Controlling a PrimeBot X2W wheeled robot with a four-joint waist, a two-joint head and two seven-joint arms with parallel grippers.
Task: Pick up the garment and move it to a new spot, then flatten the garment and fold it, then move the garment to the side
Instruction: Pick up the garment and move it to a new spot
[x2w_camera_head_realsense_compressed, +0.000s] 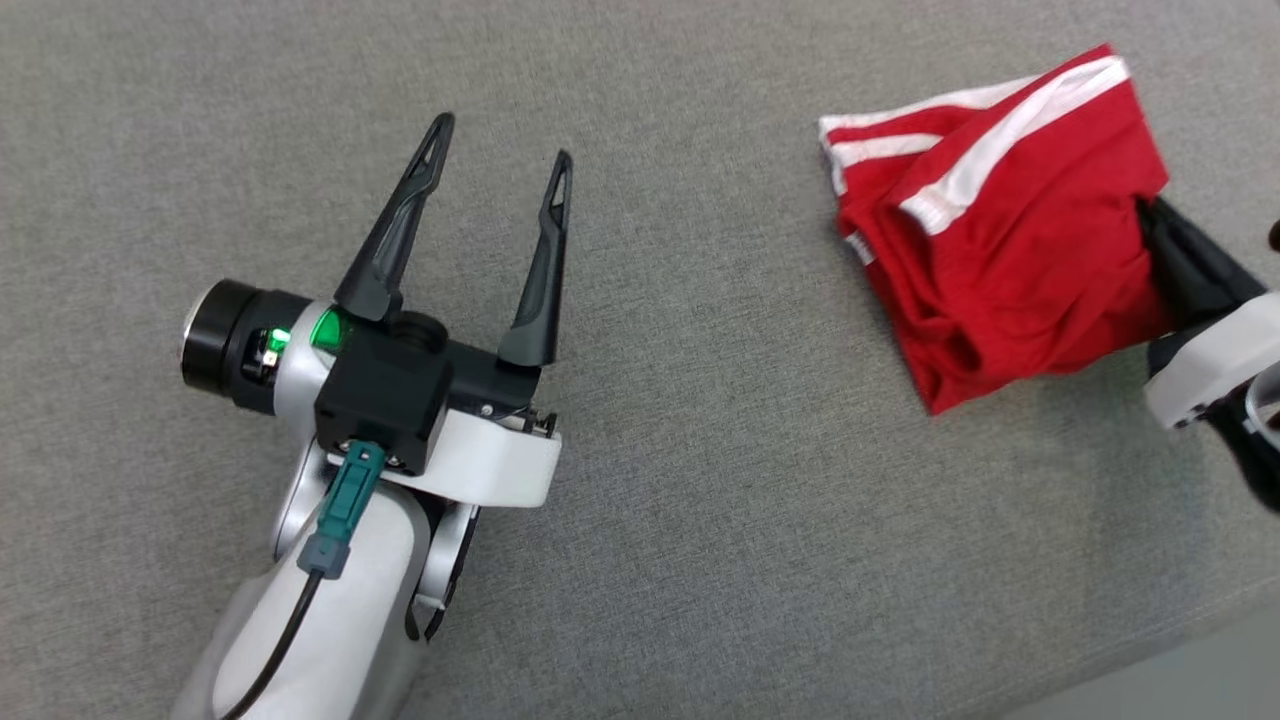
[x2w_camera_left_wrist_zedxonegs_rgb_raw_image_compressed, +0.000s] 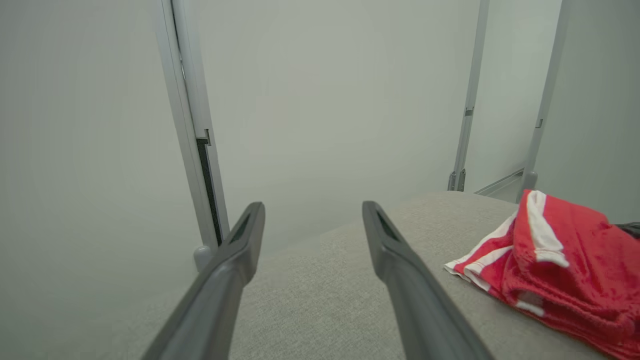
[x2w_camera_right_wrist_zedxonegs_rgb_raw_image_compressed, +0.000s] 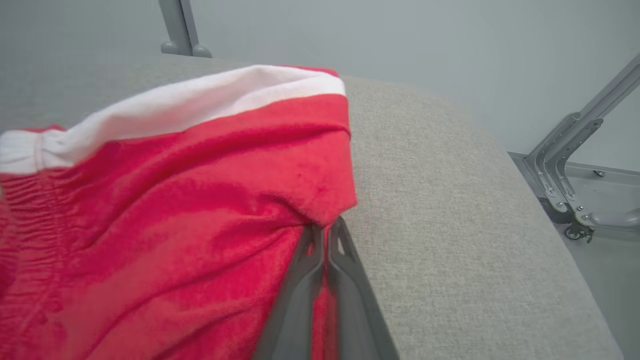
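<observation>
The garment (x2w_camera_head_realsense_compressed: 1010, 260) is red with white stripes and lies bunched in a folded heap at the right of the grey fabric surface. My right gripper (x2w_camera_head_realsense_compressed: 1150, 215) comes in from the right edge, shut on the garment's right edge. In the right wrist view its two fingers (x2w_camera_right_wrist_zedxonegs_rgb_raw_image_compressed: 320, 280) press together with their tips (x2w_camera_right_wrist_zedxonegs_rgb_raw_image_compressed: 325, 227) tucked under a fold of the red garment (x2w_camera_right_wrist_zedxonegs_rgb_raw_image_compressed: 175, 200). My left gripper (x2w_camera_head_realsense_compressed: 500, 140) hovers open at the left, well apart from the cloth, nothing between its fingers (x2w_camera_left_wrist_zedxonegs_rgb_raw_image_compressed: 312, 210). The left wrist view has the garment (x2w_camera_left_wrist_zedxonegs_rgb_raw_image_compressed: 560, 265) at its right.
The grey fabric surface (x2w_camera_head_realsense_compressed: 700, 450) spans the head view; its edge runs across the lower right corner (x2w_camera_head_realsense_compressed: 1180, 650). Grey metal frame posts (x2w_camera_left_wrist_zedxonegs_rgb_raw_image_compressed: 192, 125) and pale walls stand behind it. A metal bracket (x2w_camera_right_wrist_zedxonegs_rgb_raw_image_compressed: 565, 170) sits beyond the surface's right edge.
</observation>
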